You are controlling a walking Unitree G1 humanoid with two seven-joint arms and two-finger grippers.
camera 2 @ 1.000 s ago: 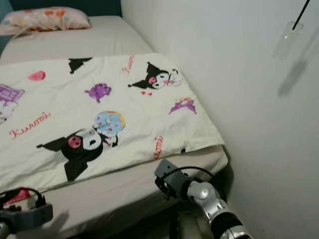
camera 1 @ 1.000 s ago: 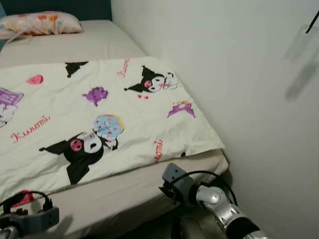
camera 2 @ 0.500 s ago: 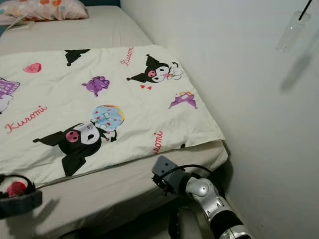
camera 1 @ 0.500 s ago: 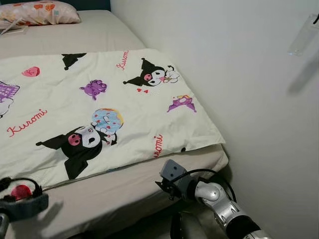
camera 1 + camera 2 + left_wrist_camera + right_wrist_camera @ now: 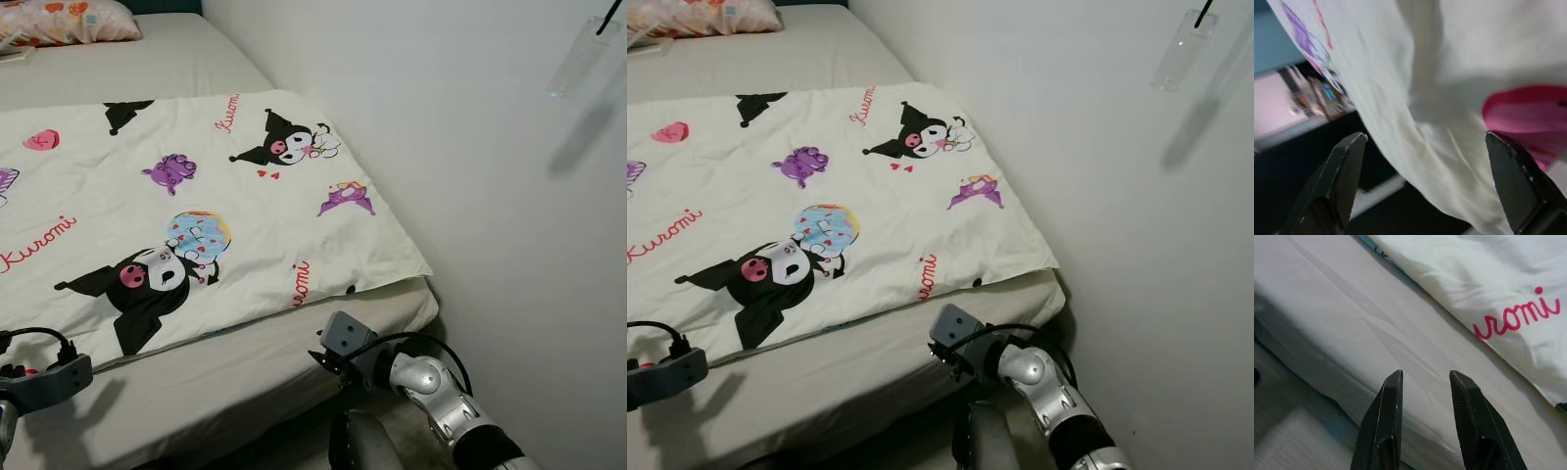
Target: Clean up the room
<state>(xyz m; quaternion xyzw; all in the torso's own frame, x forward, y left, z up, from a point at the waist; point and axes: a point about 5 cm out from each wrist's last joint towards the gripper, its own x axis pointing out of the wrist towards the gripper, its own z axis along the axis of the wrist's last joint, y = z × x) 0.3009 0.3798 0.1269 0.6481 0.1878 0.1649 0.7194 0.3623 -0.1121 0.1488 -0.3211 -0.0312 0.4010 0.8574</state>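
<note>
Item: your left gripper (image 5: 1425, 186), fingers spread wide, empty, at the near hem of the cartoon-print blanket (image 5: 196, 196), likely set to straighten it. Right gripper (image 5: 1425, 421): a narrow gap, empty, over bare mattress (image 5: 1327, 313) just short of the blanket edge. Print reads "Kuromi" in pink.

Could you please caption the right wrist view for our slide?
Right gripper, fingers slightly apart, poised above the bare mattress sheet beside the blanket's pink-lettered edge.
</note>
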